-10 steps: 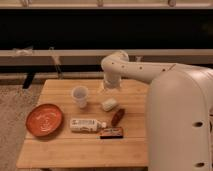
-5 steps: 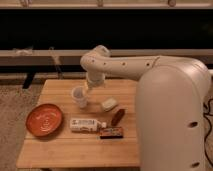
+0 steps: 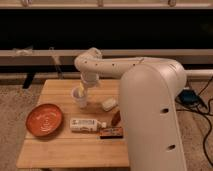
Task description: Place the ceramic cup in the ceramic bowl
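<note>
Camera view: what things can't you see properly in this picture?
The cup's inside: partly hidden by the end effector.
The white labelled bottle: print too small to read.
The light wooden table: right side hidden behind the robot's big white body.

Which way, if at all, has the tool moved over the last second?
Yes. The tool has shifted left, from near the white lump to just over the ceramic cup.
</note>
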